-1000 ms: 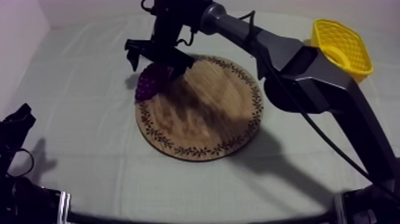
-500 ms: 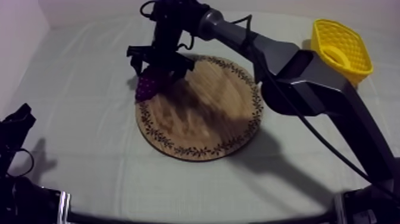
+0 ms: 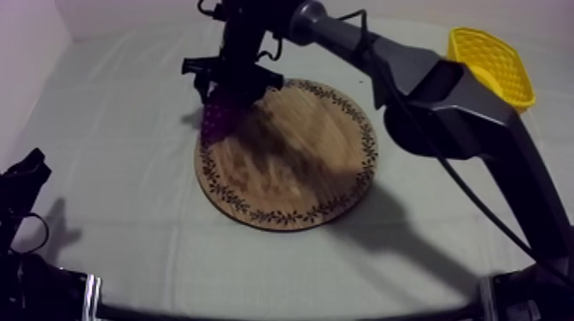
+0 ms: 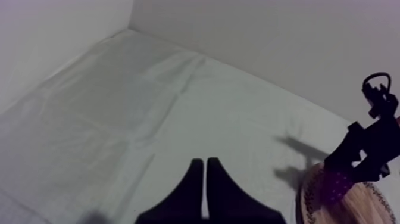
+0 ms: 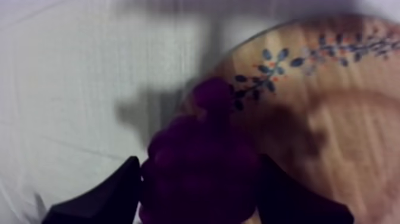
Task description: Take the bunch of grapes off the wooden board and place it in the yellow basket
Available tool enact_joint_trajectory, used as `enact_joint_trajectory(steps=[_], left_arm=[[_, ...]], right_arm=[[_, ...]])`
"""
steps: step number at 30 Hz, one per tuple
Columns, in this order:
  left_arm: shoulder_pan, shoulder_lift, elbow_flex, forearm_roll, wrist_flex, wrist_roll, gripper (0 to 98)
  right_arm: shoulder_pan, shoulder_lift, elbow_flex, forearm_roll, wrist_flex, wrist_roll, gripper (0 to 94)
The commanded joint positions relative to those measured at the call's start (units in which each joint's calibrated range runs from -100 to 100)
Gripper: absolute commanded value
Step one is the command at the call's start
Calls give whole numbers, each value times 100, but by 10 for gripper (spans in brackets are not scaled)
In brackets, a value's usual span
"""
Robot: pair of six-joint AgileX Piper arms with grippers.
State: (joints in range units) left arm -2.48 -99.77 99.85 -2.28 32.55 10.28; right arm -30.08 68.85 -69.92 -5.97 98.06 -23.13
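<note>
Right gripper [image 5: 198, 174] clamps bunch of grapes [image 5: 202, 146] at wooden board [image 5: 333, 137] rim; left gripper [image 4: 205, 173] closed.

wooden board [image 3: 299, 175], matt cloth [image 3: 120, 171], plastic basket [image 3: 494, 61]

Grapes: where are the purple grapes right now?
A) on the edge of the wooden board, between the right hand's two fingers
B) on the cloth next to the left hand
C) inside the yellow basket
A: the bunch of grapes sits at the patterned rim of the wooden board, and the right hand is round it with a black finger at each side.
</note>
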Motion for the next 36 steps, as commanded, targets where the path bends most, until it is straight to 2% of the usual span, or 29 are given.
enact_joint_trajectory(steps=[1,7,13,26,36], left_arm=[[-1,3,4,1,3,0,0],[-1,3,4,1,3,0,0],[-1,3,4,1,3,0,0],[-1,3,4,1,3,0,0],[-1,3,4,1,3,0,0]], right_arm=[[32,-431,551,55,-23,55,197],[260,-1534,1962,83,-42,231,200],[688,-2557,2940,11,-53,365,202],[2080,-4224,4258,-237,-71,712,205],[3240,-4714,4640,-56,-88,1076,206]])
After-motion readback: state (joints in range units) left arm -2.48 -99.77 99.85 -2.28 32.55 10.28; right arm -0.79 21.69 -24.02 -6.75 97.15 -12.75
